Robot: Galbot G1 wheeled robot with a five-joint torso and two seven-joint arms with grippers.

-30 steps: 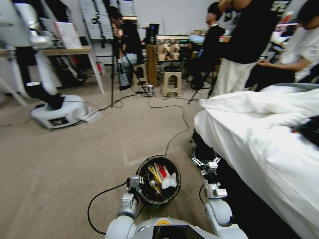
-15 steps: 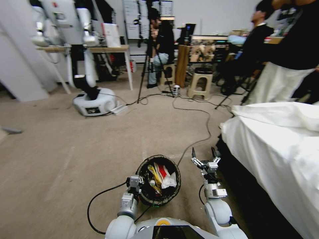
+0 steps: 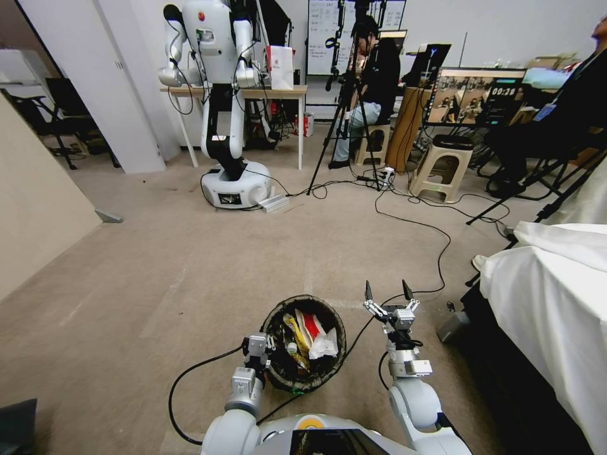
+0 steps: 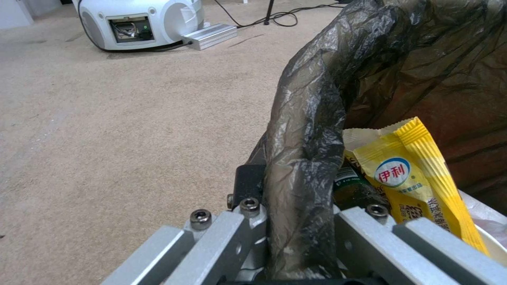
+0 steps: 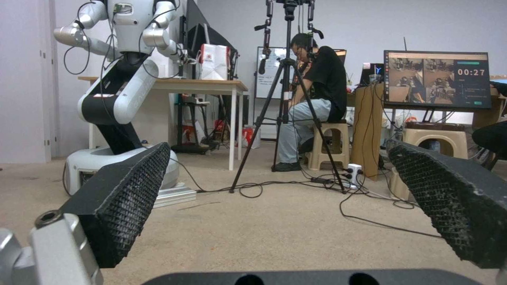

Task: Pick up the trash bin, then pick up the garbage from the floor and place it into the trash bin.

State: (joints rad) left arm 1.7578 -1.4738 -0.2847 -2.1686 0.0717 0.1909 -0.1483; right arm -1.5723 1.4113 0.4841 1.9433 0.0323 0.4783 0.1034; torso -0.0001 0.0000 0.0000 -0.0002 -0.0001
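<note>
Where left gripper [image 3: 260, 351] clamps jaws on bag-lined rim, trash bin [image 3: 273, 368] hangs just ahead of robot's chest, above carpet [image 3: 126, 284]. Inside: yellow wrapper [image 4: 417, 178], dark bottle [image 4: 351, 190], red-and-white cup [image 3: 310, 327], white tissue [image 3: 325, 346]. Right gripper [image 3: 387, 296] just beside bin, jaws spread, nothing held. Farther off: white bed [image 3: 556, 303], cables, second robot [image 3: 224, 95].

Yellow wrapper [image 4: 417, 174]: the brand "伊利" is printed in a blue-green oval; it lies just beside the left gripper [image 4: 301, 237], inside the bin.
Monitor [image 5: 437, 79]: "00:27" is displayed, far ahead of the right gripper [image 5: 296, 206].
</note>
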